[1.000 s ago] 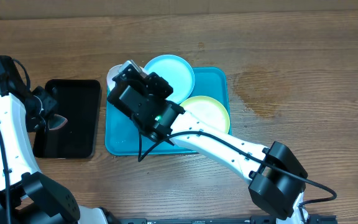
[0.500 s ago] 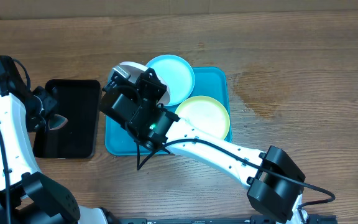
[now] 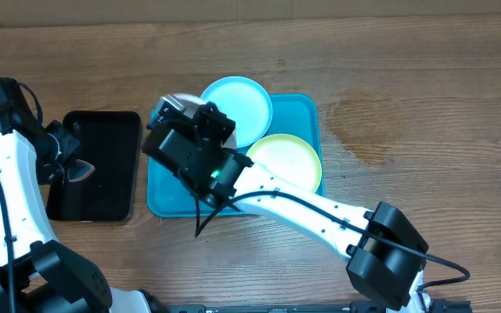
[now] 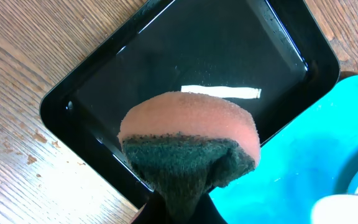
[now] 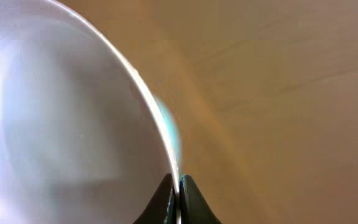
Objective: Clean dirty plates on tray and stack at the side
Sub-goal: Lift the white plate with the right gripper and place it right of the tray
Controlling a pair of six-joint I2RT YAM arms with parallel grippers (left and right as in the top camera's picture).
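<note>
Three plates were in play, and only the white plate [image 3: 170, 103] had shifted in the last second. The right arm had swung a little toward the left edge of the turquoise tray [image 3: 308, 111] and then eased partway back. It carried the white plate with it, so the plate now showed as a sliver over the tray's upper left corner, mostly hidden under the wrist. The right hand [image 5: 178, 198] was pinched tight on that plate's rim, its fingertips together with only the thin edge between them. The plate seemed to be lifted and tilted off the tray, though the wrist view was too blurred to be sure.

The pale blue plate [image 3: 238, 104] had not moved and lay across the tray's upper rim. The yellow-green plate [image 3: 287, 161] also lay as before, in the tray's right half.

The left arm had held its place as well. The left hand [image 4: 174, 208] was clamped on a pink and green sponge [image 4: 188, 134], poised over the black tray [image 3: 103, 165] just left of the turquoise one.

I judged that the white plate was being carried away from the sponge. The sponge was not touching it, and no plate was stacked on the worktop [image 3: 407, 69] beside the tray.
</note>
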